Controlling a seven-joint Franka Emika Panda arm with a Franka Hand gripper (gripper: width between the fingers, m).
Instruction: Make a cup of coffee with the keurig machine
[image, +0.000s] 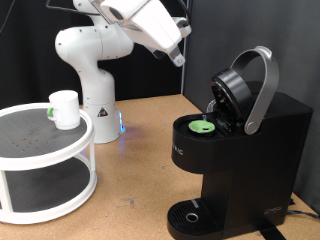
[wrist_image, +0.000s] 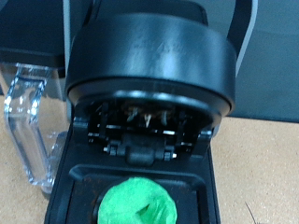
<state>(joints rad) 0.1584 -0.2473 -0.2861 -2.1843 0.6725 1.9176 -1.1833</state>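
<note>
The keurig machine (image: 235, 150) stands at the exterior view's right with its rounded lid (image: 240, 90) hinged open and its silver handle raised. A green-topped pod (image: 203, 127) sits in the open pod holder. The white cup (image: 65, 108) stands upright on the top tier of a white round shelf at the exterior view's left. My gripper (image: 177, 55) hangs in the air above and to the left of the open lid, touching nothing. The wrist view looks into the open lid (wrist_image: 149, 56) with the green pod (wrist_image: 138, 201) below it; my fingers do not show there.
The white two-tier shelf (image: 30, 150) stands at the exterior view's left. The robot base (image: 95, 90) is behind it. A clear water tank (wrist_image: 28, 117) is on the machine's side. The machine's round drip base (image: 190, 217) has nothing on it.
</note>
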